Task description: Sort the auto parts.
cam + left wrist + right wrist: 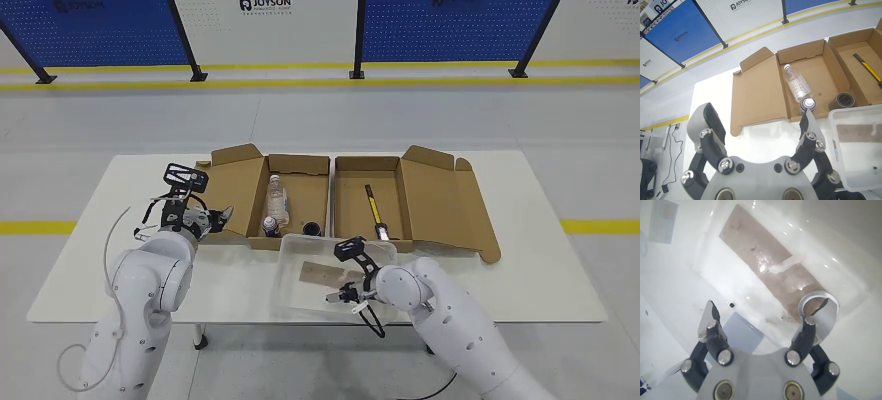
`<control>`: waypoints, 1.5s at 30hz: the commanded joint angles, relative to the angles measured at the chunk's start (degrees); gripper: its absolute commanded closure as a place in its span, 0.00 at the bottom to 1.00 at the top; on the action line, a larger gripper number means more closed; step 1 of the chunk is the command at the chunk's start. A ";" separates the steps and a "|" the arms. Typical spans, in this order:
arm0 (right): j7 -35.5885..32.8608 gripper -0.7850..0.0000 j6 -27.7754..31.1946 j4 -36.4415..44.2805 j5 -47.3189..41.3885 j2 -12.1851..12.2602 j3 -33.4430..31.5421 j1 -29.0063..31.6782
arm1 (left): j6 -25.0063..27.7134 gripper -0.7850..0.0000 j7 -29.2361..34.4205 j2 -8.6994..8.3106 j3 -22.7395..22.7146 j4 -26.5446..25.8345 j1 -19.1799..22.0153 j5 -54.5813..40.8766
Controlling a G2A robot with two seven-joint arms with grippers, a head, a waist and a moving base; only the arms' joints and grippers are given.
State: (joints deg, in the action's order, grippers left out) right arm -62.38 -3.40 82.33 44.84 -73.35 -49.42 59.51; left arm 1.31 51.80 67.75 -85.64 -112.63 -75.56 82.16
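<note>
Auto parts (844,100): bottle (797,85), can (807,105) in box (810,51); tool (866,66) in second box (848,39); left end effector (757,109), right end effector (759,311) released.

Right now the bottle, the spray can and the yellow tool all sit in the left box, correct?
Not quite. The bottle and spray can do sit in the left box, but the yellow tool lies in the right box. The top view shows this.

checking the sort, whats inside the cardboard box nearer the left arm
In the box: a clear bottle lying flat, a spray can at its base, a dark cylinder in the near corner. A fingertip of the left gripper covers the can's foot.
</note>
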 commanded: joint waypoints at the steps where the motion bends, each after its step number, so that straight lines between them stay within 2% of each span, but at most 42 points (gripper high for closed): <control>1: 0.38 0.00 0.37 -0.17 -0.60 -0.17 0.32 -0.25 | 0.00 0.00 0.00 0.00 0.00 0.00 0.00 0.00; 10: 0.76 0.00 2.43 -0.83 -2.50 -0.95 1.97 -2.24 | 0.00 0.00 0.00 0.00 0.00 0.00 0.00 0.00; 26: 0.04 0.00 1.28 -2.43 -0.90 -0.88 1.50 -2.67 | 0.00 0.00 0.00 0.00 0.00 0.00 0.00 0.00; 34: 1.13 0.00 2.35 -2.96 -3.37 -1.56 2.64 -3.35 | 0.00 0.00 0.00 0.00 0.00 0.00 0.00 0.00; 38: 3.56 0.00 3.79 -2.98 -8.44 -2.10 2.43 -3.17 | 0.00 0.00 0.00 0.00 0.00 0.00 0.00 0.00; 45: 2.07 0.00 2.02 -2.35 -3.71 -2.35 3.77 -5.81 | 0.00 0.00 0.00 0.00 0.00 0.00 0.00 0.00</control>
State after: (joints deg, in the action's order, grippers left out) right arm -59.78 -0.88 79.98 39.87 -75.77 -45.64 54.06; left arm 1.31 51.80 67.75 -85.64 -112.63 -75.56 82.16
